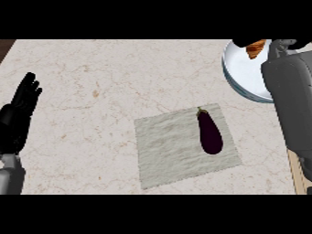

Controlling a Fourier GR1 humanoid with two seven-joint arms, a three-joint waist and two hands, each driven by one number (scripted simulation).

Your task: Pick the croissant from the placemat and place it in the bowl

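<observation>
Head view had me looking steeply down at the pale marbled counter [104,77], and the container that mattered was the white bowl [243,77] up at the top right corner. The croissant [256,48] was already in it, or at least over it: I could see an orange-brown piece against the bowl's upper rim, right next to where my right arm crossed. Most of the bowl's right side was hidden behind that grey forearm [300,100], so I couldn't say how the croissant sat inside.

My right hand [284,45] barely showed, just a dark bit poking past the top of the forearm beside the croissant. I honestly couldn't tell what its fingers were doing.

Left hand [18,114] was parked at the left edge, fingers straight and pointing up, holding nothing, resting over the counter.

Middle of the counter had the grey placemat [165,151], sitting a bit skewed. Only thing on it was a dark purple eggplant [210,132], lying lengthwise along the mat's right side with its green stem end pointing away from me. Placemat and bowl were apart, with bare counter between them
</observation>
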